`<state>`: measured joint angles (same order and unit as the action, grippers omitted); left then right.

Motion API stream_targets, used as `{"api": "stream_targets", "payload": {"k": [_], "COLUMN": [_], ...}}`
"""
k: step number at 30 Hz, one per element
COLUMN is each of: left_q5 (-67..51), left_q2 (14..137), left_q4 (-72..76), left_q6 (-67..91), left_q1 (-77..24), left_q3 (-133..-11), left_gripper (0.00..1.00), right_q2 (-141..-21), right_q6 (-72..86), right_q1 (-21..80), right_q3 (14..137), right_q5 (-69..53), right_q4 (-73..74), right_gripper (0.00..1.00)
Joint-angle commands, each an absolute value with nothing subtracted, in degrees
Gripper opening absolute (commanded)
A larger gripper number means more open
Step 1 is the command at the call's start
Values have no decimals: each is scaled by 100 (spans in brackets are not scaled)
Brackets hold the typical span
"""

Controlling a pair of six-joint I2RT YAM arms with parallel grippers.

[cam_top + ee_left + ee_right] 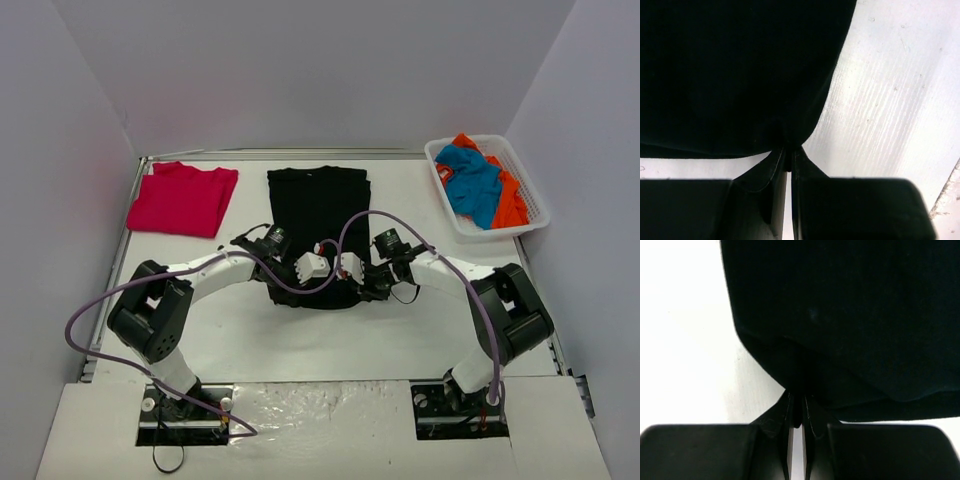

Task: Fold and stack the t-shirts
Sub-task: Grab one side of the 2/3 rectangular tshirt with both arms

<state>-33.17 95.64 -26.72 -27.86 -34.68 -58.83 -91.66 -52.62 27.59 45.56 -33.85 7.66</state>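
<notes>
The black t-shirt (318, 210) lies folded lengthways in the middle of the table. My left gripper (283, 290) is shut on its near left corner; in the left wrist view the cloth (740, 75) bunches into the pinch of that gripper (788, 150). My right gripper (362, 292) is shut on the near right corner, where the black cloth (840, 315) gathers between the fingertips of that gripper (797, 395). A crimson-red t-shirt (184, 198) lies folded flat at the far left. Blue (472, 182) and orange (510, 200) t-shirts are crumpled in the basket.
A white plastic basket (535, 195) stands at the far right edge of the table. Purple cables (350, 235) loop over both arms above the black shirt. White walls close in the table on three sides.
</notes>
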Motion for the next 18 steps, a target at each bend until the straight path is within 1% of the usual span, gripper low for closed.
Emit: {"api": "stream_targets", "payload": {"k": [1,4,8,12,18], "left_q5": [-3568,-3770,-3955,-4489,-4983], "left_q2": [9422,9264,9115,9088,8842], "left_q4": [-3049,-3488,-4156,-5307,-6362], "left_q6": [-3146,-3410,-3805,-4446,-5106], "left_q1": [-3533,-3507,-3507,-3498,-3586], "left_q3": [-6187,-6266,-6442,-6732,-6873], "left_gripper": [2,2,2,2,2], "right_q2": [-9422,-9194,-8957,-8728,-8183], "right_q6": [-5246,-5554,-5730,-5827,-6126], "right_q1": [2848,2865,2865,2883,3076], "right_q3": [4718,4973,5221,5422,5774], "right_q5": [-3251,-3542,-3577,-3647,-4192], "right_q4": [1914,2783,3304,3866,4859], "right_gripper": [0,0,0,0,0]}}
